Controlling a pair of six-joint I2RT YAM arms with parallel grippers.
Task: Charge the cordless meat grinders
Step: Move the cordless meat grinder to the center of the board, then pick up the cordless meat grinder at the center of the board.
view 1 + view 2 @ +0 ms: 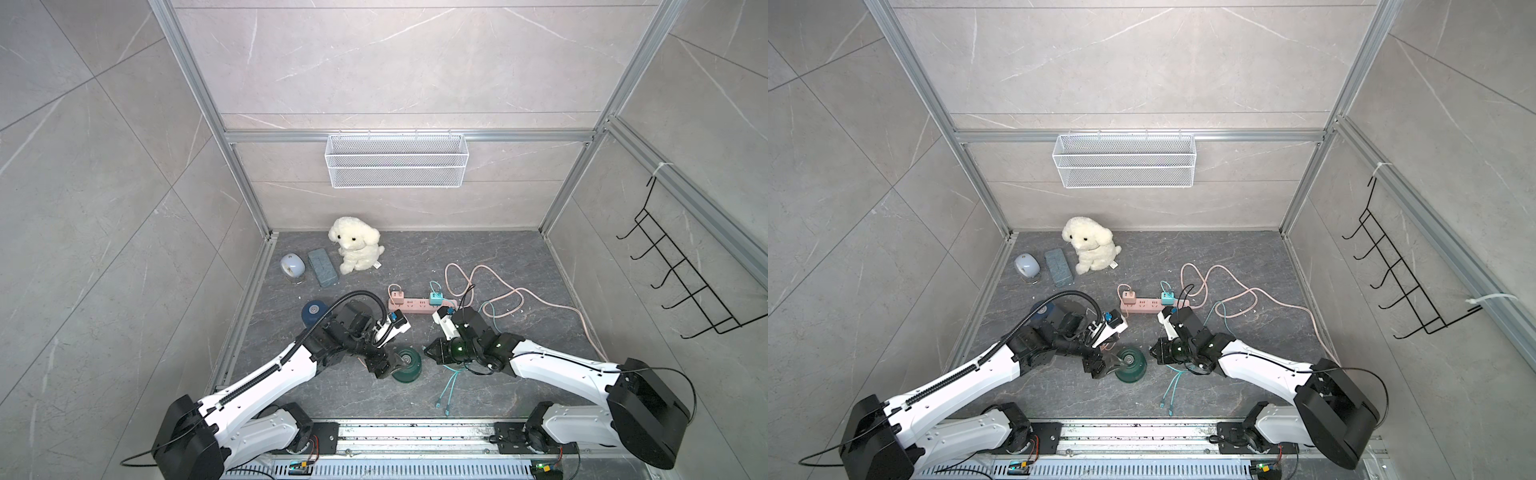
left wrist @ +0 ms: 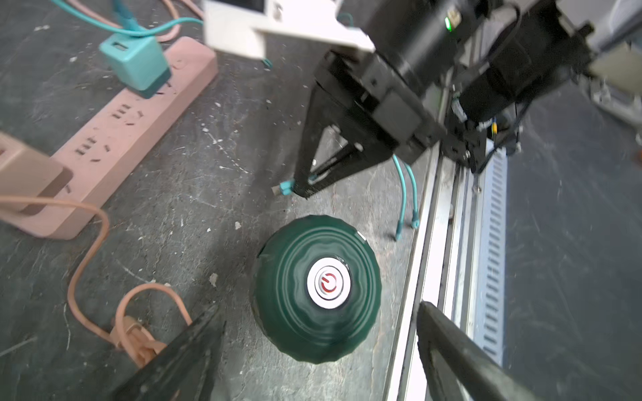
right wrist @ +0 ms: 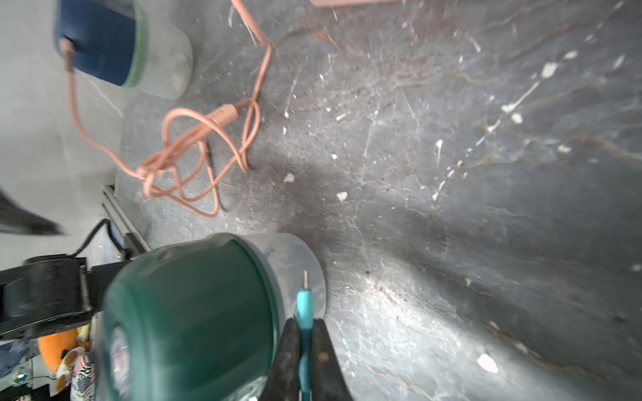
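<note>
The green grinder [image 2: 316, 288] stands near the surface's [image 1: 415, 257] front edge, midway along; the navy grinder [image 1: 314, 311] sits by the left edge. Left fingers [image 2: 194, 347] are spread either side of the green one, not touching. Right fingers [image 3: 288, 357] pinch the teal plug [image 3: 305, 305] beside it. It looks rigid, smooth and tippy: brace the dome's sides.

In a top view, the left arm [image 1: 967, 374] hides most of the navy grinder [image 1: 1045, 313].

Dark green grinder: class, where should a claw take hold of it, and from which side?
Across the ribbed dome of the dark green grinder, coming down from above, jaws either side: it stands upright, round, its button facing up.
</note>
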